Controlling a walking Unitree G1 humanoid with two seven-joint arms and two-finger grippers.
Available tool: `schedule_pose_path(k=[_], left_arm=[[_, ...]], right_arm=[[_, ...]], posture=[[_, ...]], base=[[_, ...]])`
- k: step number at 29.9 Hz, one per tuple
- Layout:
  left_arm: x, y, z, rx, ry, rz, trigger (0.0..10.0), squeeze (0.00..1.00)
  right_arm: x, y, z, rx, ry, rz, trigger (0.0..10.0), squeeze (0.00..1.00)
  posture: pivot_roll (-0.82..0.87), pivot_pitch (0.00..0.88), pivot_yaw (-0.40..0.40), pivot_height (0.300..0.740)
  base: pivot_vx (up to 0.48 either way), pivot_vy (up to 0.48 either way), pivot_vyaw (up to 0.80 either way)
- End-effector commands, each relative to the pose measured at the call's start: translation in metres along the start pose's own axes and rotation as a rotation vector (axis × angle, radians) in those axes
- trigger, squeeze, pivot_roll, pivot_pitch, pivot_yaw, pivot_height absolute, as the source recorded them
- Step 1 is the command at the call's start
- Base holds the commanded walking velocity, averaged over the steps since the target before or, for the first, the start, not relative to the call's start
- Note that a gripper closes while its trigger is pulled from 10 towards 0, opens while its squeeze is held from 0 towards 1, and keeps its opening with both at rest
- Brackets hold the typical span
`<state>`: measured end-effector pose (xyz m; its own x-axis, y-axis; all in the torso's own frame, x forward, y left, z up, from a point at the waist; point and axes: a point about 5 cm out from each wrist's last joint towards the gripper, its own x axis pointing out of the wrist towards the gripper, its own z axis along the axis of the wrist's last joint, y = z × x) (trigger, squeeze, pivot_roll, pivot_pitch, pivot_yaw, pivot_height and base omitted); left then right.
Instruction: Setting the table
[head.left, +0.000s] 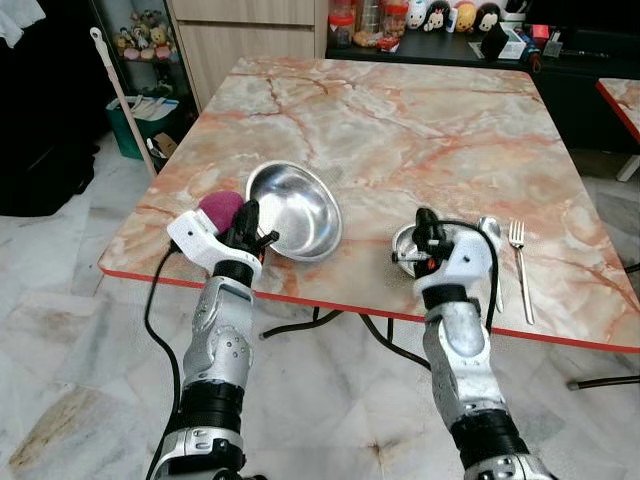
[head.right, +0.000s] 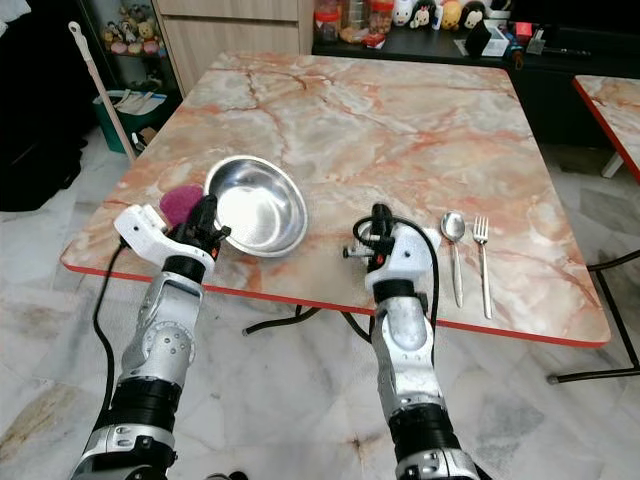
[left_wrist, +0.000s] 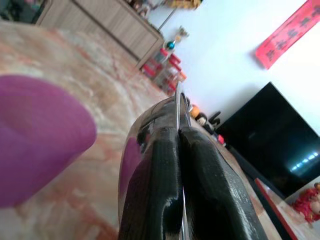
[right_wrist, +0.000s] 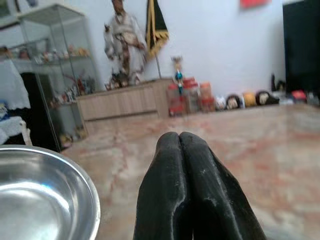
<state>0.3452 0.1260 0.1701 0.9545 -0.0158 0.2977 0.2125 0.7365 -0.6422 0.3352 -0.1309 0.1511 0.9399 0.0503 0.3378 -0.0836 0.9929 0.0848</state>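
Pinching the left rim of the steel bowl (head.left: 294, 209), the left gripper (head.left: 252, 232) tilts it on the marble table (head.left: 420, 130). The right gripper (head.right: 377, 232), fingers pressed together and empty, hovers beside the spoon (head.right: 454, 240) and fork (head.right: 483, 250).

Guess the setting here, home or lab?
Most likely a home dining area: a marble-patterned table laid with a steel bowl, spoon and fork, a sideboard lined with plush toys and jars, and a display cabinet of figurines.
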Motion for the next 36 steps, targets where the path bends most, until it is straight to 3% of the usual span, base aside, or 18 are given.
schedule_pose_path(k=[1,5,36], left_arm=[[0.005,-0.013,0.006,0.021,-0.032,-0.042,10.0,0.00],[0.007,-0.012,0.015,0.054,-0.078,-0.041,10.0,0.00],[0.004,-0.009,0.016,0.082,-0.096,-0.020,10.0,0.00]], right_arm=[[0.000,-0.003,0.003,0.000,-0.011,-0.012,10.0,0.00],[0.014,0.003,0.029,0.006,-0.110,0.014,10.0,0.00],[0.012,0.002,0.029,0.029,-0.080,0.002,10.0,0.00]], posture=[[0.01,0.075,-0.011,0.740],[0.01,0.052,-0.016,0.740],[0.01,0.049,-0.010,0.740]], base=[[0.000,-0.431,0.00],[0.000,-0.429,0.00],[0.000,-0.472,0.00]])
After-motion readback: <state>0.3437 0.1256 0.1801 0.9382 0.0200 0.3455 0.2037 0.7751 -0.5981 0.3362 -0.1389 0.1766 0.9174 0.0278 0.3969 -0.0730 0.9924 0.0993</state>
